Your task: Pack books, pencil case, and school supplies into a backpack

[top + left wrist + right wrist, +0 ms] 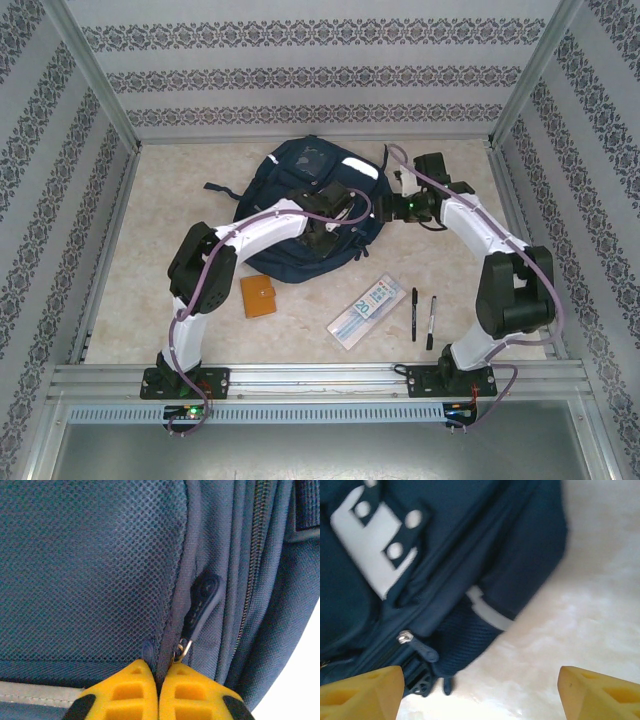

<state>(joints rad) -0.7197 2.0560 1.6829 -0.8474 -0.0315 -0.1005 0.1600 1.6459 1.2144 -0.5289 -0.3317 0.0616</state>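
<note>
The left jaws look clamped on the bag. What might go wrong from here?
1. The left jaws are shut on a seam of the backpack beside the zip pull, not clearly on the pull, so a tug may open nothing.
2. The right jaws stand open, holding nothing, so the bag may slide along instead, possibly toward the orange notebook.

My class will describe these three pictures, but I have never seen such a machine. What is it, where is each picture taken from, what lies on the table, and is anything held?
Two robot arms stand bolted at a table's near edge. One picture looks down from above; the other two come from cameras on the wrists, with yellow fingers in view. On the table lie a backpack, an orange notebook, a pencil case and two pens. The left gripper is shut on a backpack seam beside a zip pull; the right gripper is open, holding nothing.
</note>
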